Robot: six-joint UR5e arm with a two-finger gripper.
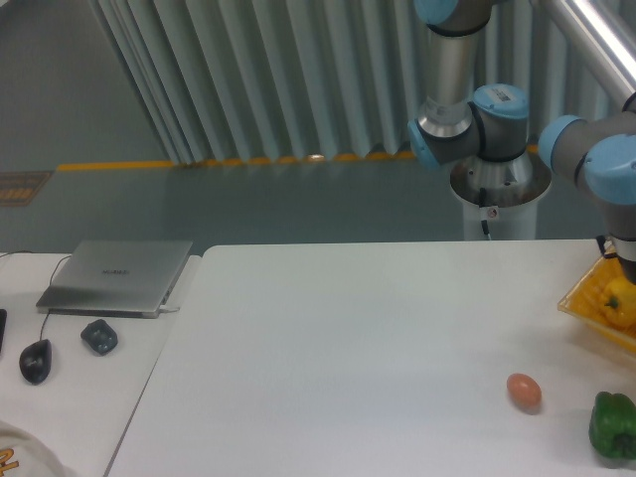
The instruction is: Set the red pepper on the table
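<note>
Items I logged from the remote station at this moment:

The table — white top, filling most of the view. Near its front right corner lay a brown egg; just beside it, at the right edge, sat a green bell pepper, partly cut off by the frame.

A yellow tray sat tilted at the table's right edge, running out of view. Inside it I saw a yellow pepper.

The arm stood behind the table's far right corner, its blue-capped joints folded toward the right edge of the view. The wrist dropped out of frame above the tray, so the gripper itself was not visible to me — I could not tell how its jaws stood or whether they held anything.

The red pepper I could not find anywhere in this view; it may have been past the right edge, but I could not confirm that.

The adjoining desk at left carried a closed laptop near its far edge, a black mouse and a small dark object beside it.
</note>
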